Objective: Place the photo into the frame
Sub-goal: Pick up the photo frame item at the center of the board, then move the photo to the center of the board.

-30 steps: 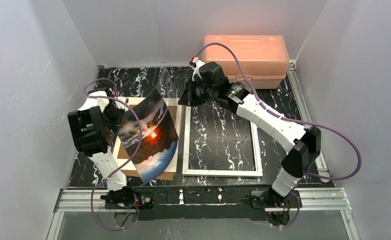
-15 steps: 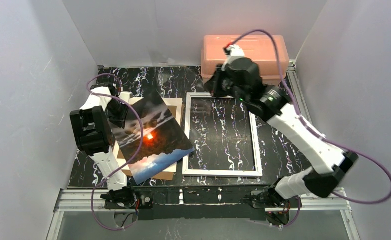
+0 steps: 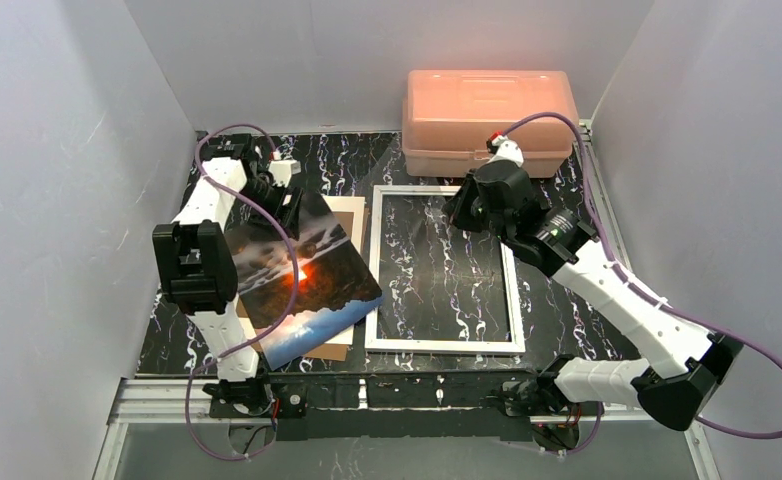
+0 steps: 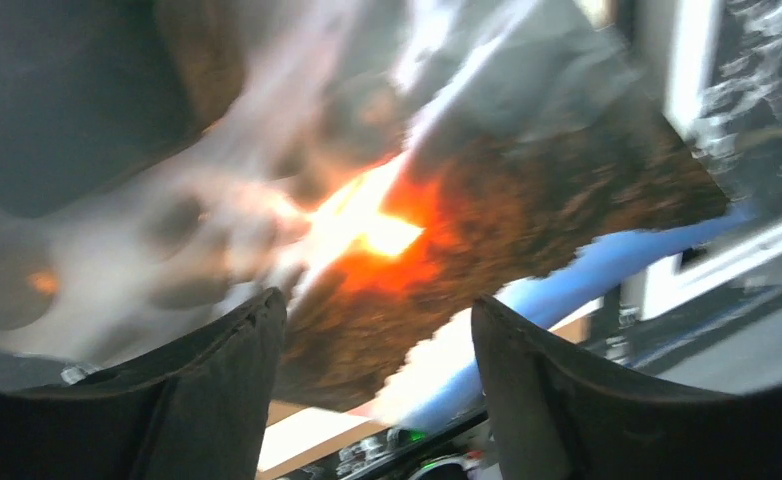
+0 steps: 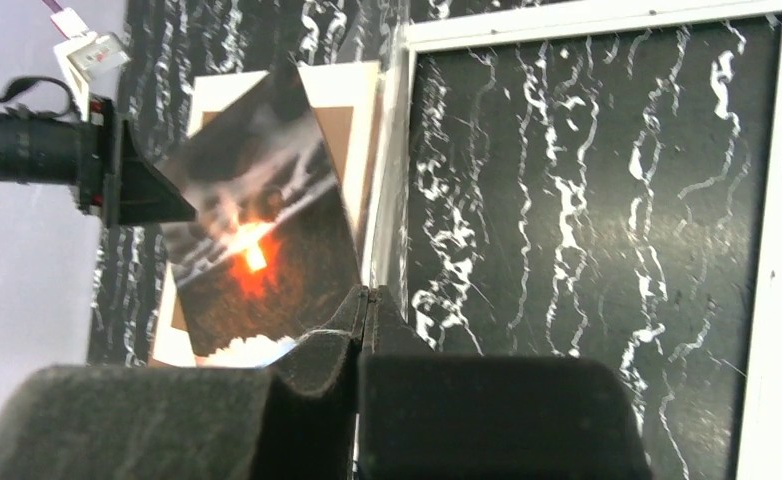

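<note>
Photo (image 3: 302, 280): it lies skewed on the left half of the bench (image 3: 557, 300). The blue-white edge points at the arm bases and the cloud end points away. Most of it rests on the brown board, and the right corner pokes over the frame's white left rail, so it is not in the frame yet.
Backing board (image 3: 350, 218): flat under the print, just left of the frame, with tan strips showing at the far and near ends. My read is that it is parked there to keep the opening free until the print goes in.
Frame (image 3: 445, 347): flat in the middle, nothing inside it and the marble showing through. It looks laid out to take the print from the left.
Left tool (image 3: 289, 207): up above the print's far part. The wrist view shows the fingers apart with the orange glow beyond the gap, and I see no clamp on the paper. That part looks like the place to steer from.
Right tool (image 5: 367, 295): fingers pressed together with a thin clear sheet between them, hanging over the frame's far half. It seems placed to hold the clear sheet out of the way.
Pink box (image 3: 487, 110): closed at the back wall, just beyond the frame and out of the way.
Next: as I judge it, the print needs squaring up and shifting right until it sits wholly inside the rails.
</note>
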Robot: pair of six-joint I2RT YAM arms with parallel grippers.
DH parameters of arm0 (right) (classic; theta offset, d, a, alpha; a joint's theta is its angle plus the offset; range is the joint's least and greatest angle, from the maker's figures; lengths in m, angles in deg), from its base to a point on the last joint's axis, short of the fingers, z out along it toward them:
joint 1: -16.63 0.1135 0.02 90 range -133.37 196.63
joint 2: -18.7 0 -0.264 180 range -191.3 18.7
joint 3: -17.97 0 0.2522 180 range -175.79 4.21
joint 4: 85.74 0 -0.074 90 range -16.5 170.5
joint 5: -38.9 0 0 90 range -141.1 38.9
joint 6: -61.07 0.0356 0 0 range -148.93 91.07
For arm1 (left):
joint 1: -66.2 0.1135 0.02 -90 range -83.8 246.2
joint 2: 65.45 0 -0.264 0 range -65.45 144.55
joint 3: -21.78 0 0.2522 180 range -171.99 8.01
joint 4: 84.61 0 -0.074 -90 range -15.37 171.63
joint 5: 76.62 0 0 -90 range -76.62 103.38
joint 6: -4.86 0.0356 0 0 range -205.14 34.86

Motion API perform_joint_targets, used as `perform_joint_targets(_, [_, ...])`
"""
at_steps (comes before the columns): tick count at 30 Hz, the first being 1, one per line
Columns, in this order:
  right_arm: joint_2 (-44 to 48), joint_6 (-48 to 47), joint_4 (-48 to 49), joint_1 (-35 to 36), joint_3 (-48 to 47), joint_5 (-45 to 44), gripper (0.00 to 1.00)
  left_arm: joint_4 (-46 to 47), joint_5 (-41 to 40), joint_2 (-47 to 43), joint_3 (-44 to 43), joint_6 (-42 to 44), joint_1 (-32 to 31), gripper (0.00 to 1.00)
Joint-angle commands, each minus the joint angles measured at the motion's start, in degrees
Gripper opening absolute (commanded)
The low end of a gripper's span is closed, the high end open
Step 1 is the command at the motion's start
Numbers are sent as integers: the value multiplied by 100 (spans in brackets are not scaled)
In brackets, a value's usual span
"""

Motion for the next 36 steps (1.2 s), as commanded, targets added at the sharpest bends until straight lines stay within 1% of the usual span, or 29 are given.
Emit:
perform_joint_targets(1, [-259, 183, 438, -2, -917, -11, 1, -605, 1481, -473, -124, -367, -23, 89])
perform_joint_targets(2, [-348, 152, 415, -2, -1087, 29, 1, -601, 1535, -529, 37, -295, -79, 92])
perform_joint_targets(4, [-455, 86, 397, -1, -1261, 69, 1, -511, 1216, -639, 391, 44, -491, 86])
perform_joint_targets(6, [-489, 18, 418, -1, -1264, 70, 1, -279, 877, -854, 831, 407, -858, 84])
perform_joint_targets(9, [-494, 2, 392, -8, -1215, 61, 1, 77, 522, -1276, 1534, 809, -1377, 89])
perform_joint_targets(12, [-513, -14, 367, -11, -1134, 66, 1, 217, 328, -1715, 2019, 1123, -1893, 92])
perform_joint_targets(16, [-471, -91, 306, -32, -1055, -24, 1, 721, -170, -2437, 2842, 1365, -2673, 97])
perform_joint_targets(20, [-382, -146, 274, -95, -1013, -140, 1, 1213, -619, -3054, 3490, 1322, -3422, 99])
perform_joint_targets(22, [-320, -167, 287, -125, -992, -155, 1, 1644, -896, -3308, 3848, 1267, -3750, 99])
perform_joint_targets(25, [-260, -183, 331, -186, -979, -131, 1, 2047, -1327, -3545, 4240, 1192, -4218, 99])
perform_joint_targets(30, [-228, -149, 381, -253, -1008, -33, 1, 2812, -2066, -3630, 4696, 954, -4664, 98])
perform_joint_targets(36, [-161, -112, 416, -332, -975, -40, 1, 3289, -2396, -3686, 4887, 508, -5137, 99])
